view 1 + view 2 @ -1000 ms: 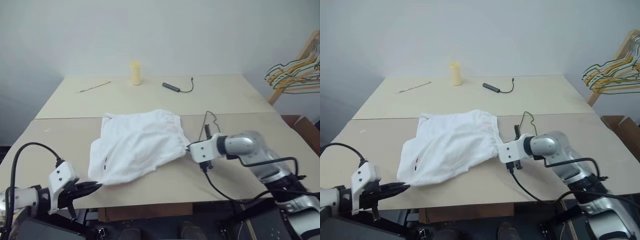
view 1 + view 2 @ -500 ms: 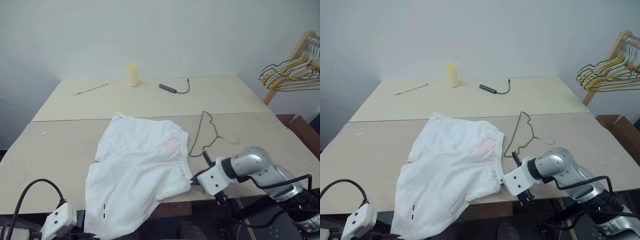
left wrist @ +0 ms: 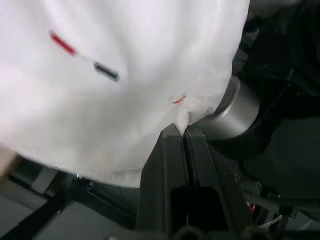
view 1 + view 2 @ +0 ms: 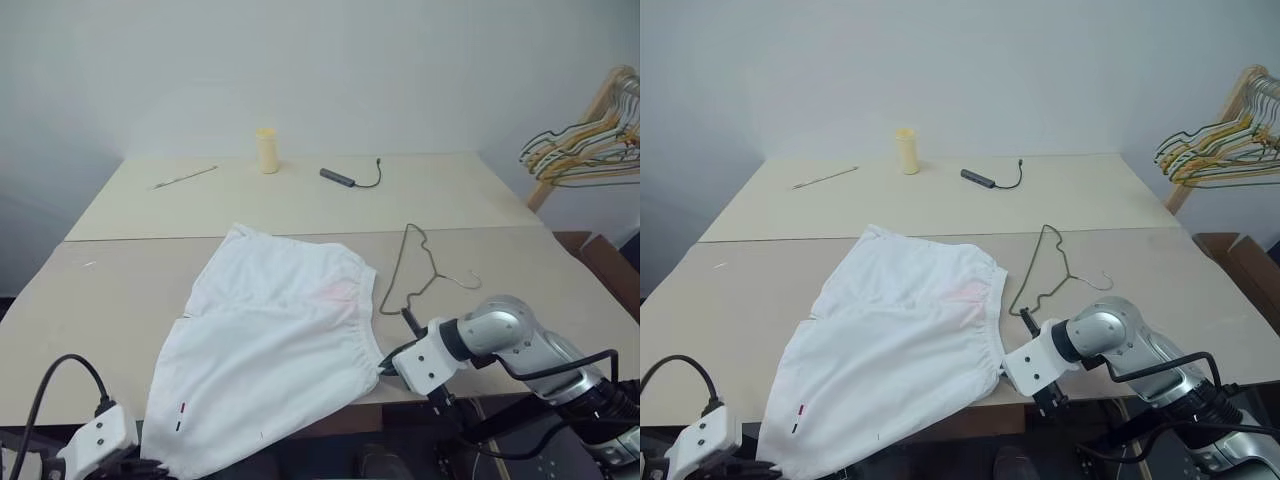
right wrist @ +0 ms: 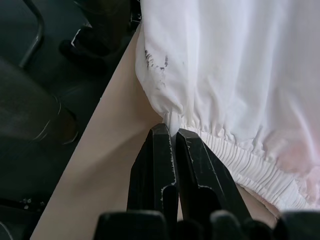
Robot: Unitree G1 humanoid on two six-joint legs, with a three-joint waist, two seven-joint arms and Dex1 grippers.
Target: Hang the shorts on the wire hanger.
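Shorts point(image 4: 265, 345) spread flat, one leg draped over the near table point(image 4: 120, 290) edge, so I can get at the waistband. Left gripper point(image 3: 181, 131) pinches the hem corner, fingers point(image 3: 170, 150) fully closed on fabric. Right gripper point(image 5: 172, 132) sits at the waistband corner, fingers barely parted, fabric between the tips; can't tell if it grips. Wire hanger point(image 4: 420, 270) lies just beyond the right fingers, apart from the shorts.
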